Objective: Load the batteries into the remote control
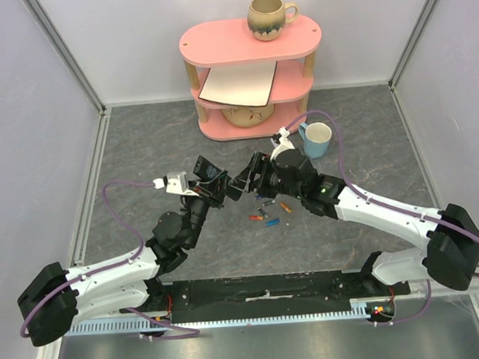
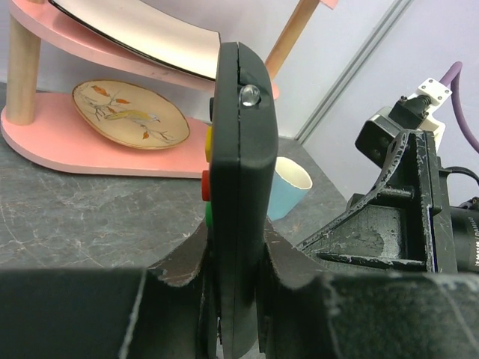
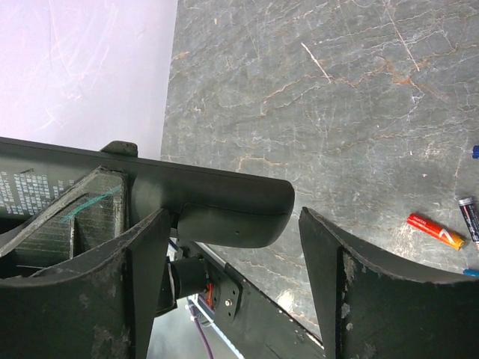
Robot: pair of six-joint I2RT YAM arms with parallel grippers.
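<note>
The left gripper point(image 2: 236, 258) is clamping the remote control point(image 2: 239, 149) on edge, presenting its end to the wide-open right gripper point(image 3: 232, 217), probably for opening its back.

The remote control point(image 2: 239, 187) is smooth matt black plastic with a glossy clear bulb point(image 2: 249, 94), the table point(image 3: 337, 90) a dull grey veined stone-look surface — and the shelf point(image 1: 214, 46) is satin pink on pale bare-wood posts, the mug point(image 1: 268, 17) glazed ceramic.

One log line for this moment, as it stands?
left tool: shut on remote | right tool: open around remote end | batteries: loose on table
</note>
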